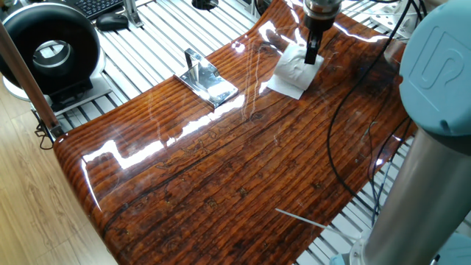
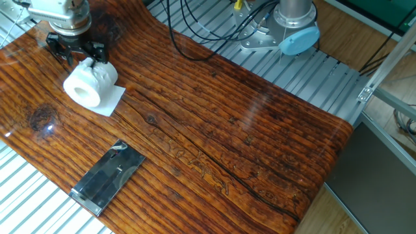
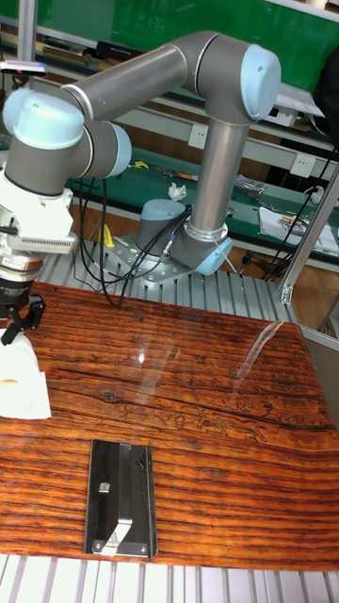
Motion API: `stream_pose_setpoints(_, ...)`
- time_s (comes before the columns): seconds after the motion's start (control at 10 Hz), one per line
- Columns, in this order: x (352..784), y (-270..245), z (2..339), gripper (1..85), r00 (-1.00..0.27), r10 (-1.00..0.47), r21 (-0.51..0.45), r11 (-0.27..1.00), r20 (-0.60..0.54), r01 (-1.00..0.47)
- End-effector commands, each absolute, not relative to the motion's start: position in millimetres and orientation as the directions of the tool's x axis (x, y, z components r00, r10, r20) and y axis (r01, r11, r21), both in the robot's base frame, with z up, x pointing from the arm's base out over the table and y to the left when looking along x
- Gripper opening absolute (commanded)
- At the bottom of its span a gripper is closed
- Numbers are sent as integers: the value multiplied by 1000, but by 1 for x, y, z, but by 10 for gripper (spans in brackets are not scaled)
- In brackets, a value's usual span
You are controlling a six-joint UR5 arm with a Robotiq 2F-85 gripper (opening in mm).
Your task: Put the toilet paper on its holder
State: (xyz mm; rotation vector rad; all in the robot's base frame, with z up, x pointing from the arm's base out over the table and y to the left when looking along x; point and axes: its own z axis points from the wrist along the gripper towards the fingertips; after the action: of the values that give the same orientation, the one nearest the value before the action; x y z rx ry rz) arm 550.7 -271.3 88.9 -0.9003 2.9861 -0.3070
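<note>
One arm, gripper (image 2: 77, 55) directly over the toilet paper (image 2: 90, 84), jaws open, one finger at its top, the other off beside it, nothing grasped yet. Counter (image 1: 221, 169) mostly bare wood, open run between roll and holder (image 1: 208, 79). Roll lies on its side near the far counter edge, core axis horizontal, loose sheet under it. Holder well apart, bar upright.

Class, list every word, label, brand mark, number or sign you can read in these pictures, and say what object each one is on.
No text reads clearly in any view.
Raised mark on the blue arm cap: partly cut off, looks like a logo, not readable.
Papers on the back bench: too small.
Toilet paper, holder, claw: no lettering visible.
</note>
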Motion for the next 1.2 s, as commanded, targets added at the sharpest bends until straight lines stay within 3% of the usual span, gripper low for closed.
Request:
stream_pose_setpoints(0.0, 549, -271, 99, 563, -839, -541, -186, 821, 48, -540)
stream_pose_setpoints(0.6, 553, -264, 111, 583, -838, -542, -190, 817, 70, -544)
stream_pose_setpoints(1.1, 554, -246, 106, 723, -811, -581, -136, 800, 63, -584)
